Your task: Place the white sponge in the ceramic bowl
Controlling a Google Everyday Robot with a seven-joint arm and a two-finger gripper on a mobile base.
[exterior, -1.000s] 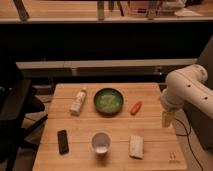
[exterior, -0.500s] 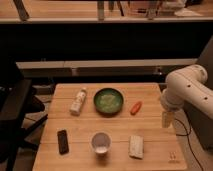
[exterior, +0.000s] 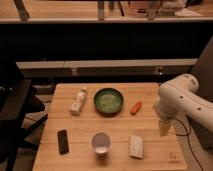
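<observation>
The step in hand looks like the approach to the pick. The white sponge (exterior: 136, 146) lies flat on the counter (exterior: 60, 117) near its front edge, right of centre, just right of the white cup (exterior: 101, 143) and apart from it. The gripper (exterior: 164, 127) hangs from the arm (exterior: 181, 97) over the counter's right edge, beyond and to the right of the sponge, touching nothing. Its jaws stand wide and carry nothing. The sponge's long axis runs from the front of the counter toward the back, with the far end leaning very slightly left, so its 2 long sides face left and right. Neither short end can be called the front, as both look alike. To do this well, I judge the gripper should travel left and toward the front until it is straight above the sponge's middle. It should then turn so the jaws close across the short width, 1 jaw on each long side, and come down low enough to catch a thin flat block without scraping the wood. The cup is close enough that the left jaw needs watching. The ceramic bowl (exterior: 108, 101) sits behind and to the left, and an orange carrot-like piece (exterior: 135, 107) lies near the direct line, so the carry should lift clear before crossing.
</observation>
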